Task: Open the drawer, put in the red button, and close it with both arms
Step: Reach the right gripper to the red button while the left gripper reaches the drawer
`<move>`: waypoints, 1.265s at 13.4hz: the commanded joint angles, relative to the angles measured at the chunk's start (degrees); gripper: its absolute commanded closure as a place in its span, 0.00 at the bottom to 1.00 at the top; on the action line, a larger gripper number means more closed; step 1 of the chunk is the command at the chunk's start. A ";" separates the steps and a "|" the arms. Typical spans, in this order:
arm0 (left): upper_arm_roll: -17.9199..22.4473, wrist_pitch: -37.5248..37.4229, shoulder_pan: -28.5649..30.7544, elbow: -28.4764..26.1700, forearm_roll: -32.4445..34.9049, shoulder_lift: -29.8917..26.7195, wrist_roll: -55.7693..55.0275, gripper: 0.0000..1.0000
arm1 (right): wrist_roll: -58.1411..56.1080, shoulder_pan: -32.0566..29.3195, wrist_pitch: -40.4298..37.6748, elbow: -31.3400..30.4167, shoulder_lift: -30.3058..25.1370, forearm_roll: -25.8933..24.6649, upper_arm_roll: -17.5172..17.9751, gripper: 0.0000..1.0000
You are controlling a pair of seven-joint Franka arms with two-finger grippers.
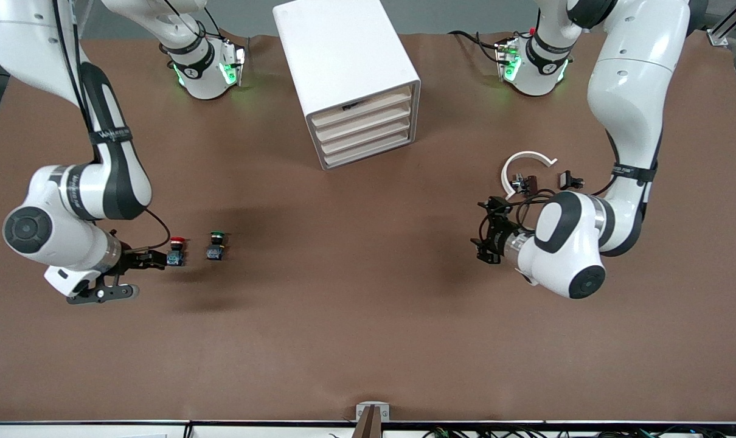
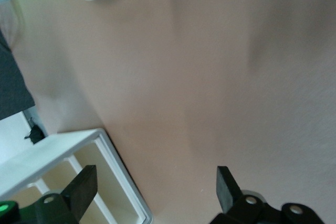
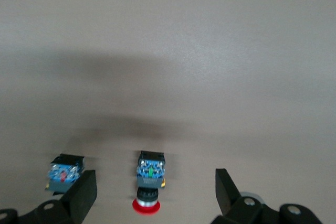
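Lying sideways, red button (image 1: pixel 176 250), red-capped, blue-based

You see the cabinet (image 2: pixel 63 153) only partly in left wrist view, cut by the frame edge. Green button's (image 3: pixel 64 172) cap is hidden by a right finger (image 3: pixel 81 195).

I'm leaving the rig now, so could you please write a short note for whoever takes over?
Right hand: open, raised, beside the red button, nothing held.
Left hand: open, empty, over bare table at its own end.
Green button stands beside the red one.
Cabinet: every drawer shut, including the second-highest drawer.
Done: nothing.
Left: open drawer, put red button in, close with both arms.
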 commanded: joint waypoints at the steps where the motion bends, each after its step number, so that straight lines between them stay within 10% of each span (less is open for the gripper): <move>1: 0.39 -2.88 -4.36 1.12 -3.09 1.53 -3.61 0.00 | -0.13 -0.78 1.94 -0.05 2.78 1.54 0.57 0.00; 17: 0.39 -10.28 -13.32 1.21 -19.01 8.39 -21.18 0.00 | -0.31 -1.75 3.80 -6.74 5.69 2.34 0.74 0.00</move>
